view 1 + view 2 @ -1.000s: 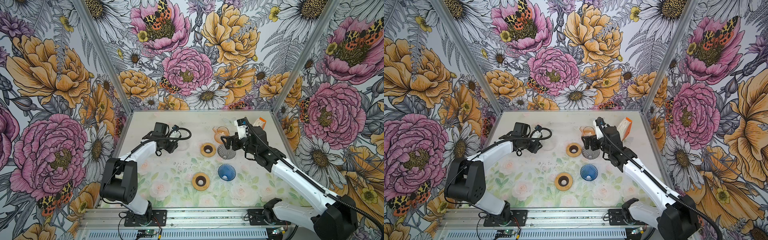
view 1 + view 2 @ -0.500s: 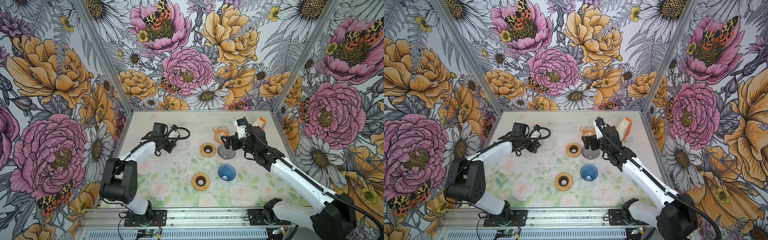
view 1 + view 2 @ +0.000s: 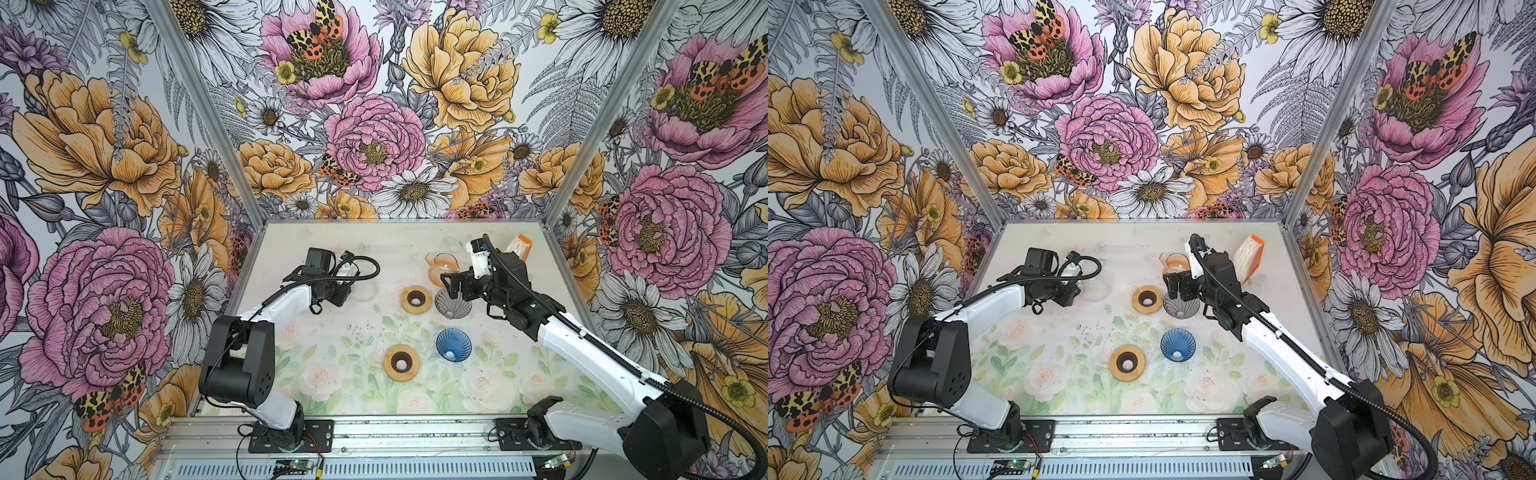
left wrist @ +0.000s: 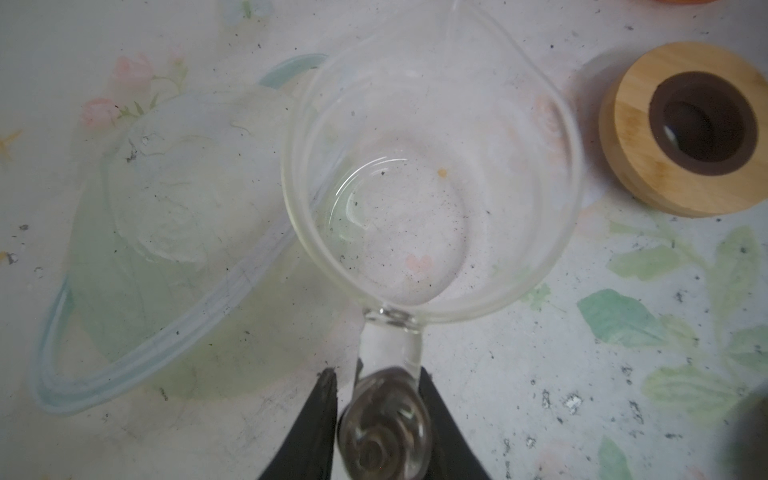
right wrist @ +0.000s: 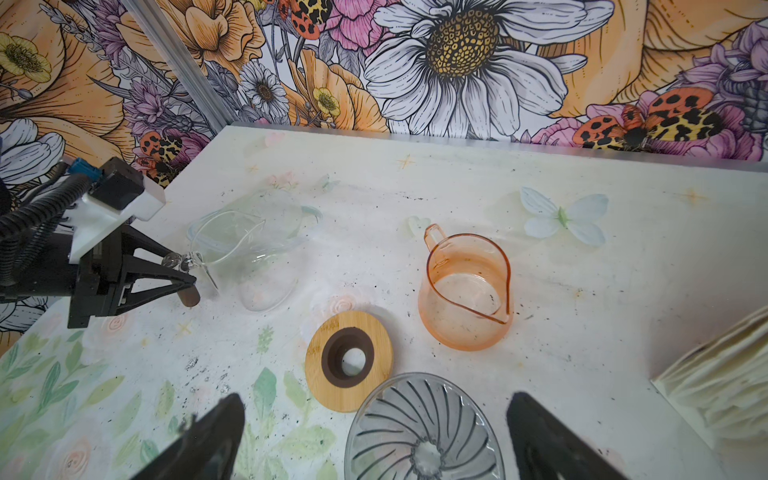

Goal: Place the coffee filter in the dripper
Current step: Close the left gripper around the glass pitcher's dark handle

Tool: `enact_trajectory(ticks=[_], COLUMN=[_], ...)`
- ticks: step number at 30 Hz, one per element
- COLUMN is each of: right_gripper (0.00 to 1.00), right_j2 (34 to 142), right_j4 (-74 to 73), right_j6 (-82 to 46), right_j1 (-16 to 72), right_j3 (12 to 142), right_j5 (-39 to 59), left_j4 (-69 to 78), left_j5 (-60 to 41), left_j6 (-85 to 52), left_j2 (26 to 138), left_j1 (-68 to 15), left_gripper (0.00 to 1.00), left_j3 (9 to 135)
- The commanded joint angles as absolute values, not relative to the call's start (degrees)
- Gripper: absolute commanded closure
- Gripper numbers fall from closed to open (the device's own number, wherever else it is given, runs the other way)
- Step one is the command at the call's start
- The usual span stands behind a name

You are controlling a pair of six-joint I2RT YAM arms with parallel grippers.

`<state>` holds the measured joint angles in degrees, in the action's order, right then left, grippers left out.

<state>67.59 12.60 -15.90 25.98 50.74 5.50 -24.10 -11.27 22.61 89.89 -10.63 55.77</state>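
One change: my left claw (image 4: pixel 376 374) is narrowing on clear glass jug (image 4: pixel 432 187) handle, pinch unclear.
Right claw (image 5: pixel 374 401): hanging spread.
White paper filters (image 3: pixel 1246 259): waiting.

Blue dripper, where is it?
In both top views the blue dripper sits right of the near wooden ring, in front of the grey dripper.

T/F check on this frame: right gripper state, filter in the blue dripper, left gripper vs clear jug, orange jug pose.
1. The right gripper is open, by the grey dripper. True.
2. A filter sits in the blue dripper. False: it holds none; the filters are stacked at the back right.
3. The left gripper has its jaws either side of the handle of the clear jug. True.
4. The orange jug lies on its side. False: it stands upright.
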Motion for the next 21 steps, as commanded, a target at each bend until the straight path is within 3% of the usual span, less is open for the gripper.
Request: enact_trajectory(ticks=[1, 21], right_gripper=[0.01, 0.00], right_j2=[66.82, 64.45], right_j4=[11.18, 11.15], right_j6=[-16.77, -16.40], right_j1=[26.37, 26.37], right_j3=[51.21, 50.26], right_j5=[3.68, 2.92], left_j4=[-23.09, -23.95], left_j5=[-13.01, -15.00], left_j6=[21.66, 20.43], left_j2=[88.86, 85.87], left_j1=[-10.46, -10.60], left_gripper=[0.73, 0.84], left_j3=[54.50, 56.07])
